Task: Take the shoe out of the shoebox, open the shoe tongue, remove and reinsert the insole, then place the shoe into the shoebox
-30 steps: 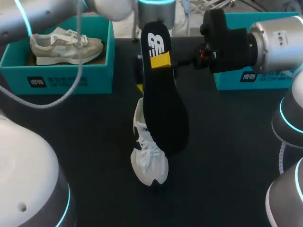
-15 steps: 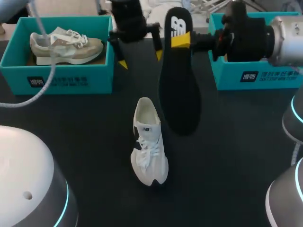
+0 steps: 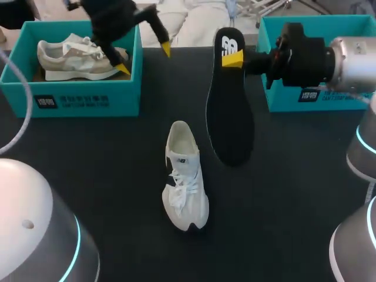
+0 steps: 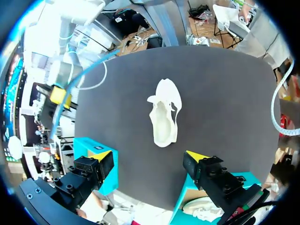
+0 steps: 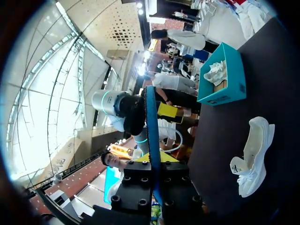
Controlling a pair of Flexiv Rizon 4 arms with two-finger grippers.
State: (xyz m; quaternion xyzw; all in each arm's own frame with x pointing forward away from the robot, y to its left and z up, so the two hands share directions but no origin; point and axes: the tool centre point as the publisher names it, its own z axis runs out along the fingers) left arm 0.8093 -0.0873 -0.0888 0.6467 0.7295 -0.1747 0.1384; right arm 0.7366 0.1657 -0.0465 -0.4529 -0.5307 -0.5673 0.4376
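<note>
From my station the dark table [image 3: 117,176] fills most of the head view, and on its far side two teal boxes stand well apart: the left shoebox [image 3: 76,100] and the right shoebox [image 3: 282,100]. A beige shoe [image 3: 79,56] lies on its sole in the left shoebox. The white shoe [image 3: 185,182] is out of the box, upright on its sole near the middle of the table, with its toe toward me, its heel toward the far edge and its mouth open. Just to its right, and clear of it, hangs the black insole [image 3: 229,117], heel end up and toe end down; I cannot tell whether the toe end touches the table. My right gripper [image 3: 233,59] comes in from the right, in front of the right shoebox, and is clamped on the heel end; in its wrist view the insole [image 5: 151,126] runs edge-on between the fingers, with the white shoe [image 5: 253,159] off to one side. My left gripper [image 3: 144,59] hangs over the near right corner of the left shoebox, fingers spread wide and holding nothing. In its own wrist view the left gripper [image 4: 149,157] has the white shoe [image 4: 164,117] ahead of it.
</note>
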